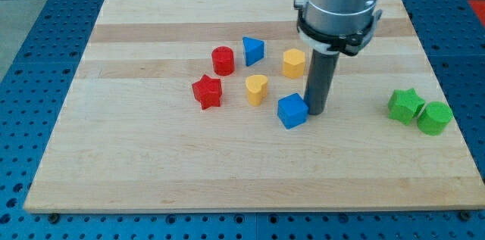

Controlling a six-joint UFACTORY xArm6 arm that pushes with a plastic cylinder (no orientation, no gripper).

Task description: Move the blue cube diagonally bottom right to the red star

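The wooden board carries eight blocks. No containers are present; all blocks lie loose on its surface.

Near the view's middle is the blue cube, the task's thing. It sits right of centre, already below and to the right of the red star, with the yellow heart between the two and slightly higher. The tip stands at the cube's right side, touching it or just beside it; contact cannot be confirmed. The rod has no jaws and grasps nothing: it can only push.

At the far right, well apart, lie the green star and the green cylinder, touching each other. Further up the view are the red cylinder, the blue triangular block and the yellow hexagonal block.

Hazards, as judged from this layout:
- A push from the right drives the cube leftward. If the line runs high, the cube strikes the yellow heart and shunts it into the red star, displacing the reference block.
- An off-centre push rotates the cube, and the tip may slip past a corner.
- Too long a push places the cube directly below the star and not diagonally.
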